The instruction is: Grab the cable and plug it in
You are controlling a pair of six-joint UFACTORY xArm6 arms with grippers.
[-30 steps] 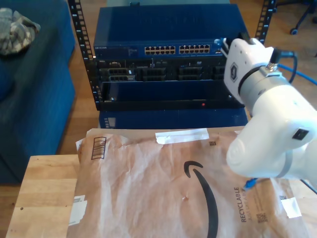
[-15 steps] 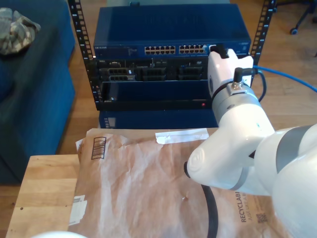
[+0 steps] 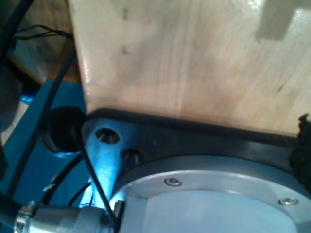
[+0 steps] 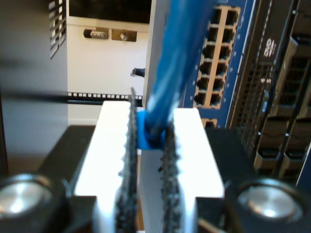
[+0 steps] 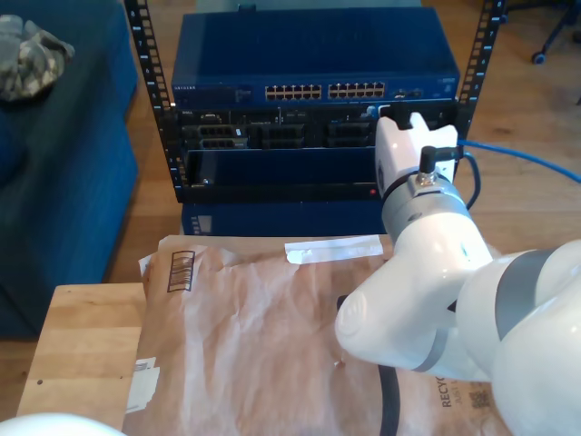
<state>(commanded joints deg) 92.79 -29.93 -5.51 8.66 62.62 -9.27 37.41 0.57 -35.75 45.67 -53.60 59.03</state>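
My second gripper (image 4: 149, 121) is shut on the cable (image 4: 175, 63), a thin bright blue line pinched between its serrated fingers (image 4: 114, 145) at a small blue boot. The plug end is hidden. Close ahead of the fingers stand rows of ports on the blue network switch (image 4: 218, 73). In the exterior view the same gripper (image 5: 392, 113) sits against the rack front, just under the switch (image 5: 318, 91), toward the exterior view's right. From there the cable (image 5: 517, 154) trails off to that view's right edge.
A crumpled brown paper mailer (image 5: 263, 336) covers the wooden table (image 5: 82, 345) in front of the rack. A blue sofa (image 5: 64, 182) fills the exterior view's left. Server units (image 5: 272, 134) sit below the switch. The first wrist view looks at a wooden tabletop (image 3: 194, 58) and a metal arm base (image 3: 194, 194).
The arm holding the cable has swung toward the exterior view's left and dropped slightly. Its gripper went from the switch's right end to just under the port rows.
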